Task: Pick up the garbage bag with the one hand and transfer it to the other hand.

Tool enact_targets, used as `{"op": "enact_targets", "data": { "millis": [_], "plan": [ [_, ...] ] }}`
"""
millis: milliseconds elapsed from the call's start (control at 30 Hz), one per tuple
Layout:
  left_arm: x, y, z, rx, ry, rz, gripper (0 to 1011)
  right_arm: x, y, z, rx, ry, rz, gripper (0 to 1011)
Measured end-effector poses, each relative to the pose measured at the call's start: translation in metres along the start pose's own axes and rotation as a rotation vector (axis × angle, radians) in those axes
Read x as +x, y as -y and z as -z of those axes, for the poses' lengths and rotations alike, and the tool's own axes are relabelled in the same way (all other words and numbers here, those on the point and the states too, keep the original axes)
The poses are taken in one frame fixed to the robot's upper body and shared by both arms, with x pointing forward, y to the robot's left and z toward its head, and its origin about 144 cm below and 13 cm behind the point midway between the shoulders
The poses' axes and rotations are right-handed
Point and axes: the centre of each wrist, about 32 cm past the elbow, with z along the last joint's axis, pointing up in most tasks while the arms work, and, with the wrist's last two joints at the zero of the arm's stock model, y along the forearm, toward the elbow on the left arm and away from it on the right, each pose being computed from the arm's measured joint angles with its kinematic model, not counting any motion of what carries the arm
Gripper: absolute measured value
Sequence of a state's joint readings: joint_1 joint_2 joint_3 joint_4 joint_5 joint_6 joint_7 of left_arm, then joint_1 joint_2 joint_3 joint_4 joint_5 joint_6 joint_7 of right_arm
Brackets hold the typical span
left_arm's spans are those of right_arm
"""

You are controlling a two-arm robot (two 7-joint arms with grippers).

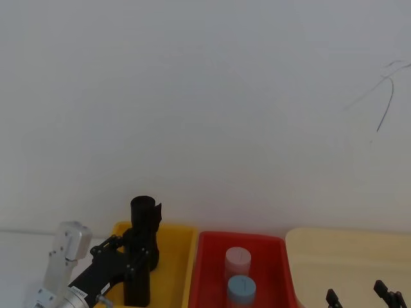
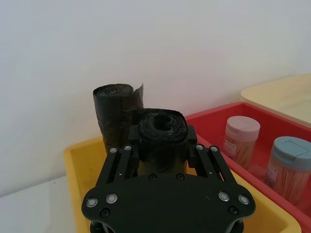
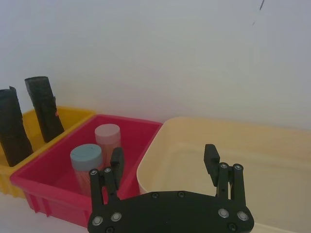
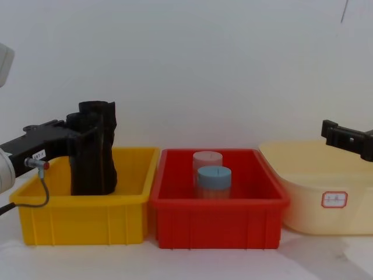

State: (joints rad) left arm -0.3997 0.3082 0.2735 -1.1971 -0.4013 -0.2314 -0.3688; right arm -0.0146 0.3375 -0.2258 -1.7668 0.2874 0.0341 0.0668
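The garbage bag [image 2: 163,141], a black roll, stands upright in the yellow bin [image 4: 81,219]. My left gripper [image 2: 163,133] is shut on its upper part, one finger on each side. In the chest view the left gripper [image 4: 73,131] reaches in from the left to the bag [image 4: 86,166]. From the head the left gripper [image 1: 138,253] shows at the bin's near left. A second black roll [image 2: 114,109] with a loose flap stands just behind, apart from the bag. My right gripper [image 3: 163,158] hangs open over the cream tub [image 3: 233,145], holding nothing.
A red bin [image 4: 218,219] between the yellow bin and the cream tub [image 4: 315,204] holds a pink-lidded jar [image 4: 207,160] and a blue-lidded jar [image 4: 213,178]. A white wall rises close behind all three containers.
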Motion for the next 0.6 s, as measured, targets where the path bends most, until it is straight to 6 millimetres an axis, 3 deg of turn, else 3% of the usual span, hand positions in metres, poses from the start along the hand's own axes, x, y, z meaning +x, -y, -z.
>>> {"op": "enact_targets", "data": {
  "millis": [267, 600],
  "plan": [
    [0.000, -0.001, -0.002, -0.011, -0.004, 0.002, 504, 0.000, 0.000, 0.000, 0.000, 0.000, 0.000, 1001],
    [0.007, 0.007, -0.028, -0.053, 0.031, 0.076, 504, 0.000, 0.000, 0.000, 0.000, 0.000, 0.000, 1001]
  ]
}}
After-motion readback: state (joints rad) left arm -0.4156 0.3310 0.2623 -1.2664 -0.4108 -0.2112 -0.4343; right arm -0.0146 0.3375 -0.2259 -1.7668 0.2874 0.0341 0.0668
